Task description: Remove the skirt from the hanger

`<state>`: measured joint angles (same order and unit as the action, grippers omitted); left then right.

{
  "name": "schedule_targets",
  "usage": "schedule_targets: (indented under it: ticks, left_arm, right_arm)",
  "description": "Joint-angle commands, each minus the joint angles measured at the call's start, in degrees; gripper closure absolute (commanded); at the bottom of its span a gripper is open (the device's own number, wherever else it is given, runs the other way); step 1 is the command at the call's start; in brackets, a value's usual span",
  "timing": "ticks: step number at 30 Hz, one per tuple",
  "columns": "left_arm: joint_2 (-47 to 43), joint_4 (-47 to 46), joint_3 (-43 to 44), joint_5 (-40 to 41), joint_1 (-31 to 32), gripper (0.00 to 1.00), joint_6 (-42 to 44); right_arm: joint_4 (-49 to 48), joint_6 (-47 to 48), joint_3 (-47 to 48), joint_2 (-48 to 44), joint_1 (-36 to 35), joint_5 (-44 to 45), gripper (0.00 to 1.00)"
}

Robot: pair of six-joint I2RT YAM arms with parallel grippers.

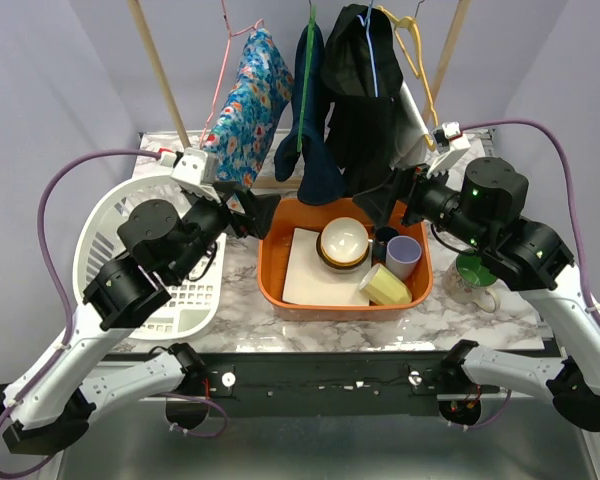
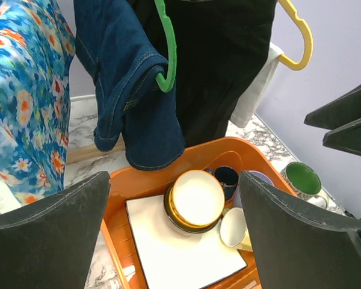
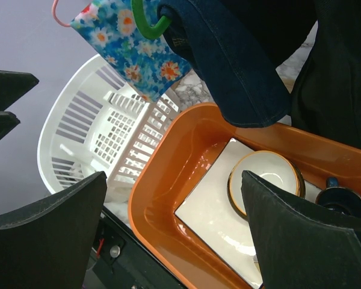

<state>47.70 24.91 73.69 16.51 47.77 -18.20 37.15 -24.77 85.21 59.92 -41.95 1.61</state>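
— Dark blue denim skirt: where is it hung?

— It is draped over a green plastic hanger, long axis vertical, hem above the far rim of the orange plastic tub; it is flanked by the left gripper and right gripper, both spread and empty, up and beyond each; the left is judged slightly nearer.

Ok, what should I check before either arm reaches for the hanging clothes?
1. Left gripper open and empty: ok.
2. Right gripper open and empty: ok.
3. Blue floral garment hangs on pink wire hanger: ok.
4. Dark denim garment hangs on green plastic hanger: ok.
5. Which garment is the skirt: cannot tell.
6. Space beneath clothes free: not ok, orange plastic tub of dishes there.
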Motion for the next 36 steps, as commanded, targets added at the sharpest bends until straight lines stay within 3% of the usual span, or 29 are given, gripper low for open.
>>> schedule_targets:
  ticks: [1, 9, 15, 19, 29, 36]
  left_arm:
    - [0.81, -1.61, 1.81, -0.34, 0.13, 0.01, 0.79]
    - [2.74, -0.91, 2.24, 3.16, 0.22, 0.01, 2.28]
    - [9.67, 8.02, 11.9, 20.46, 0.13, 0.01, 5.18]
    - [17.66, 10.69, 19.2, 24.44, -0.83, 0.03, 10.8]
    - [31.66, 17.27, 40.27, 12.51, -14.27, 0.13, 10.29]
    - [35.44, 20.96, 45.83, 1.1, -22.98, 0.17, 11.16]
  right_arm:
    - [-0.49, 0.87, -0.48, -0.86, -0.32, 0.77, 0.0]
    - [-1.11, 1.66, -1.8, -1.3, -0.32, 0.07, 0.0]
    - [-4.18, 3.15, -4.61, -4.01, -0.23, -4.59, 0.0]
    - [-7.35, 5.87, -7.07, -6.3, -0.32, -9.24, 0.0]
    - [-12.27, 7.2, -10.5, -8.41, -0.32, -20.68, 0.03]
    - [-13.85, 6.76, -12.87, -10.26, -0.32, -22.87, 0.06]
